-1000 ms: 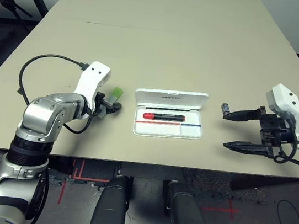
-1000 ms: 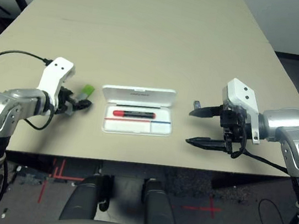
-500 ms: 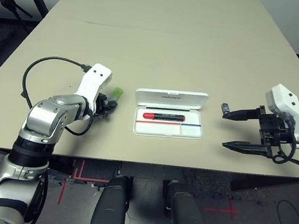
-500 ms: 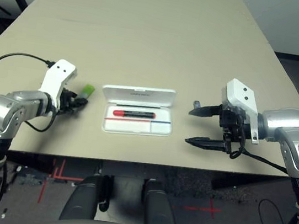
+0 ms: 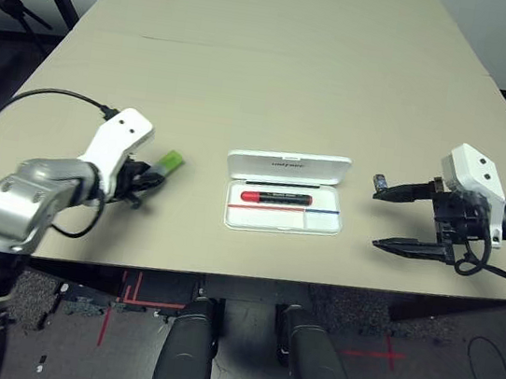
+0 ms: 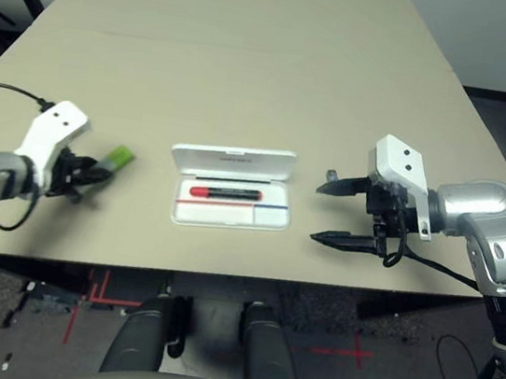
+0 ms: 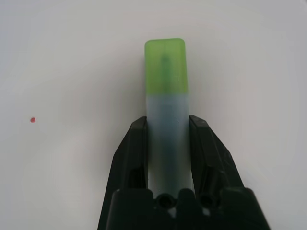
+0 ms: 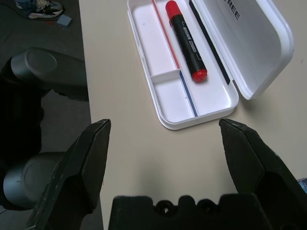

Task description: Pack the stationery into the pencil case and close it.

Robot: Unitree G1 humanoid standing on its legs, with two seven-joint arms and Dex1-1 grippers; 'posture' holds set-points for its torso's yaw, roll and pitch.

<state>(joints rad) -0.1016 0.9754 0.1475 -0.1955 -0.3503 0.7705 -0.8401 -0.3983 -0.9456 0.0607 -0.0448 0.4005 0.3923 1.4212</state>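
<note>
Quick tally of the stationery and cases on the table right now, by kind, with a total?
Red marker, in the open pencil case: 1
Green-capped highlighter, clamped in the left gripper: 1
Small dark sharpener-like piece, on the table by the open right gripper: 1
White pencil case: 1
Total: 4

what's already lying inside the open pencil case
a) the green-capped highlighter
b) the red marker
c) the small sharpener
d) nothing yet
b: the red marker lies in the open pencil case, while the left gripper has its fingers closed on the green-capped highlighter off to the side.
</note>
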